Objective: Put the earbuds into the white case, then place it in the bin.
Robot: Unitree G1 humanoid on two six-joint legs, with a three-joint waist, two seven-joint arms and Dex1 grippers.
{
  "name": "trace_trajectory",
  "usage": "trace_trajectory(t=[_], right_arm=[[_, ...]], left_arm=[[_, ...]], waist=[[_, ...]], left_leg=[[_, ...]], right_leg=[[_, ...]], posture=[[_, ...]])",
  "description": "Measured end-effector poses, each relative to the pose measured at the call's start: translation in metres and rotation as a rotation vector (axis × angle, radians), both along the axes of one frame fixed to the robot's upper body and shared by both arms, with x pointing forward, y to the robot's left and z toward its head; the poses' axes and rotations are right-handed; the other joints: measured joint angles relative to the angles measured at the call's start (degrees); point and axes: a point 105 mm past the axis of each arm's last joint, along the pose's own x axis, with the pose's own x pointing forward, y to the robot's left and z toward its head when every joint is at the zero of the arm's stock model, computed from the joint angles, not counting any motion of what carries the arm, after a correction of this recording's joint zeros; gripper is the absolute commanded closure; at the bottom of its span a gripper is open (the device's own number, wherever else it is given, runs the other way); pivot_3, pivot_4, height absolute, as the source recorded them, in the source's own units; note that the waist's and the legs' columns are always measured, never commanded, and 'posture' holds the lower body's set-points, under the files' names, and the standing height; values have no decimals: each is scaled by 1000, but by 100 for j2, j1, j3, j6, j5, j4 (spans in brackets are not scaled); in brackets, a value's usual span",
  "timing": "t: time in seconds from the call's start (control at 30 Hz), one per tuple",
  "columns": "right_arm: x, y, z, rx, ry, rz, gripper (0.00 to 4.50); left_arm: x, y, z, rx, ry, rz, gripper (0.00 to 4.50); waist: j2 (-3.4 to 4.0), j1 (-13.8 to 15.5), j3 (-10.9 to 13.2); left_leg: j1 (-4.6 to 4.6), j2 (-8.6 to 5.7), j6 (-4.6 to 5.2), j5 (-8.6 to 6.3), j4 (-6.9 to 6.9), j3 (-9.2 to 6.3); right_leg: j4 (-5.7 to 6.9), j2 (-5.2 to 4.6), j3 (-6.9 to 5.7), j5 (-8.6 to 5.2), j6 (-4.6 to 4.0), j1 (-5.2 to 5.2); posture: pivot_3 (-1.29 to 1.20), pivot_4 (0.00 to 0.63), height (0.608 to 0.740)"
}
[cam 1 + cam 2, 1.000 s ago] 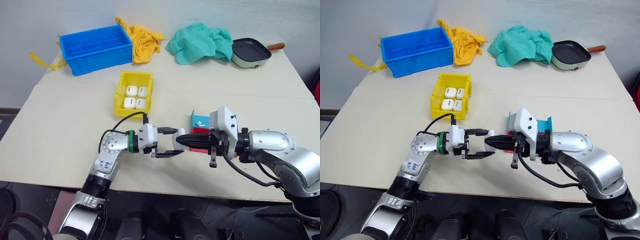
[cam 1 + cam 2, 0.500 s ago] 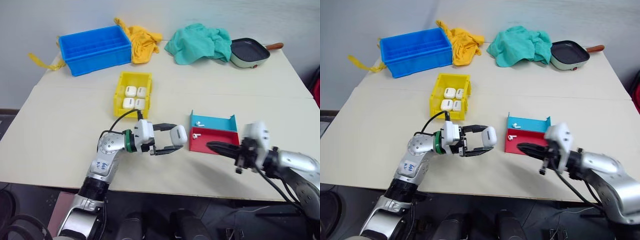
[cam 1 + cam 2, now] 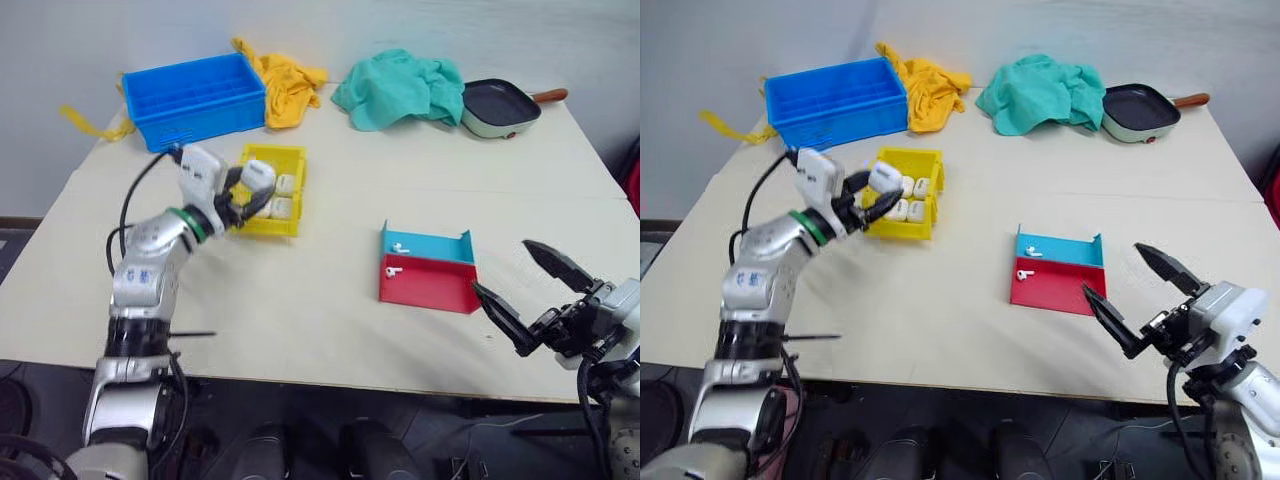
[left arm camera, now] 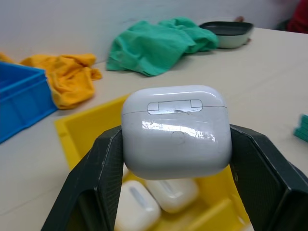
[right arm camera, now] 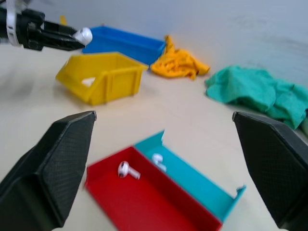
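Landmark for all entries: the bin (image 3: 268, 190), yellow, open-topped, on the pale surface (image 3: 320, 310).

- White case (image 4: 175, 131): lid closed, pinched between the two black fingers of the left end effector (image 3: 250, 195), held above the bin's near-left part, not resting in it.
- Other white cases (image 4: 154, 201): lying inside the bin, beneath the held case; exact count hidden by the end effector.
- Earbuds: one (image 5: 128, 170) in the red half of the tray, one (image 5: 158, 161) in the blue half.
- Red-and-blue tray (image 3: 430, 272): on the surface, well apart from the bin, toward the right and nearer the robot.
- Right end effector (image 3: 535, 295): fingers spread wide, holding nothing, beyond the tray on the side away from the bin, at the surface's near edge.
- Blue crate (image 3: 192, 97): just behind the bin, to its left.
- Yellow cloth (image 3: 285, 80): behind the bin, beside the crate.
- Green cloth (image 3: 400, 88): behind and right of the bin.
- Grill pan (image 3: 500, 105): far right of the bin, touching the green cloth.
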Motion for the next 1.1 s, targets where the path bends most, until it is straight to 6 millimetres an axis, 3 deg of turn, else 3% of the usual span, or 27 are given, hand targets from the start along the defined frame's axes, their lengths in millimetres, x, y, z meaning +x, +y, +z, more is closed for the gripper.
trace_trajectory(t=[0.2, 0.43, 0.47, 0.57, 0.67, 0.77, 0.83, 0.93, 1.1], right_arm=[[0, 6, 9, 28, -34, 81, 35], [5, 5, 5, 14, -30, 66, 35], [5, 6, 4, 14, -27, 71, 0], [7, 8, 1, 14, -14, 76, 0], [11, 5, -1, 17, -7, 71, 0], [14, 3, -3, 8, 3, 80, 0], [15, 4, -3, -12, 5, 101, 0], [14, 2, -8, -52, 33, 136, 0], [12, -12, -22, -163, 108, 207, 0]], left_arm=[[38, -9, -3, 29, 74, 60, 1717], [49, -13, -15, 85, 93, 33, 1717], [49, -12, -17, 84, 100, 34, 993], [49, -9, -18, 88, 105, 28, 155], [42, 4, -15, 102, 92, 19, 25], [26, 12, -16, 63, 88, -28, 25], [5, 16, -18, 34, 113, -92, 25], [-39, 33, -25, 88, 106, -160, 25], [-125, 60, -54, 144, 167, -224, 25]], waist=[[-5, 118, 2], [-5, 111, 2], [-5, 110, 2], [-6, 113, 2], [-6, 86, 2], [-6, 95, 2], [-5, 72, 2], [-5, -4, 2], [-6, -61, 1]], left_leg=[[-10, -2, 2, -2, 2, 4], [-9, 0, -3, 0, -2, 5], [-9, 0, -3, 0, -1, 5], [-9, 0, -3, 0, 1, 5], [-6, 1, -5, 0, 0, 6], [-3, 2, -6, 1, 2, 4], [-3, 2, -6, 1, 1, 3], [-2, 2, -7, 0, -3, 1], [13, 4, 24, -16, -3, 0]], right_leg=[[-2, -1, 0, 1, 2, -12], [8, 0, 0, 1, 1, -21], [9, -1, 0, 1, 1, -21], [12, -1, 1, 1, 1, -21], [17, -2, 1, 1, 1, -21], [26, -4, 0, 1, 1, -22], [27, -5, 1, 1, 1, -22], [25, -6, 0, 1, 1, -20], [3, -8, 1, -1, -2, 8]], posture=[[0, 150, 740], [0, 150, 740], [0, 150, 740], [0, 150, 740], [0, 150, 740], [0, 150, 740], [0, 150, 740], [0, 150, 740], [0, 150, 740]])
